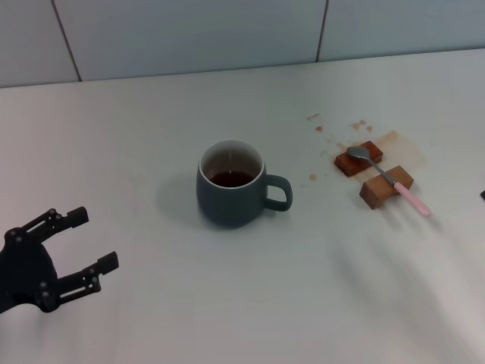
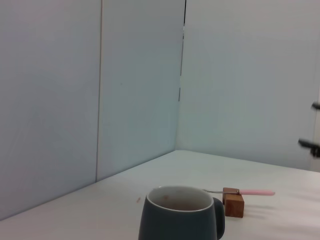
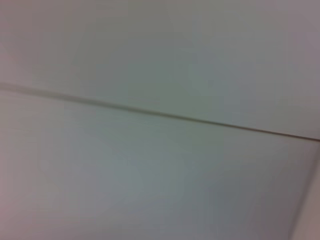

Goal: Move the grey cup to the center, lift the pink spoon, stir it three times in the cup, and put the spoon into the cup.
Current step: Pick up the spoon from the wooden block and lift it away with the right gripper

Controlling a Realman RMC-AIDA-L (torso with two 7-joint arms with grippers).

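Left end effector [image 1: 82,244]: fingers spread apart, empty, well left of the grey cup [image 1: 229,184], likely clear of it after placing.
Grey cup: mid-desk [image 1: 227,303], handle toward the spoon.
Pink spoon [image 1: 388,180]: right of the cup, bridging two wooden blocks [image 1: 374,175], handle raised for gripping.
Right end effector: fingertips just in sight at the right edge.

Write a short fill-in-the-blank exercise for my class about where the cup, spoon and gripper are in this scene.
1. The pink spoon rests across two wooden ___.
2. The grey cup holds a ___ liquid.
3. The cup's handle points toward the ___.
4. The left gripper, apart from the cup, has its fingers ___.

Missing words: blocks; brown; spoon; open
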